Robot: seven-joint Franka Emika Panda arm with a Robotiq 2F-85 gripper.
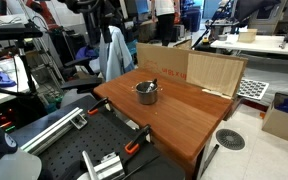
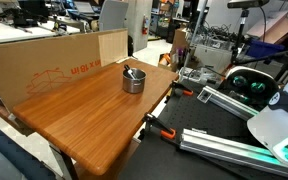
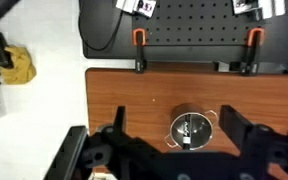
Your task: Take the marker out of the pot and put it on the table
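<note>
The pot (image 1: 146, 94) is picked out standing upright on the reddish-brown desk (image 1: 184, 118), close to the cardboard sheet (image 1: 199, 70) that is propped along one edge. In both exterior views the marker (image 1: 150, 86) is seen leaning inside it, its upper end poking above the rim. From the wrist view the scene is looked down on: the claw (image 3: 173, 115) is held above the desk with its two dark fingers (image 3: 119, 128) spread wide, and nothing is gripped between them. The pot is framed in that gap, nearer to one finger than the other, and the dark marker is made out lying across its shiny inside. Beyond it, two orange-and-black clamps (image 3: 138, 42) are fixed on the desk's edge, where the black perforated bench (image 3: 184, 25) is met.
</note>
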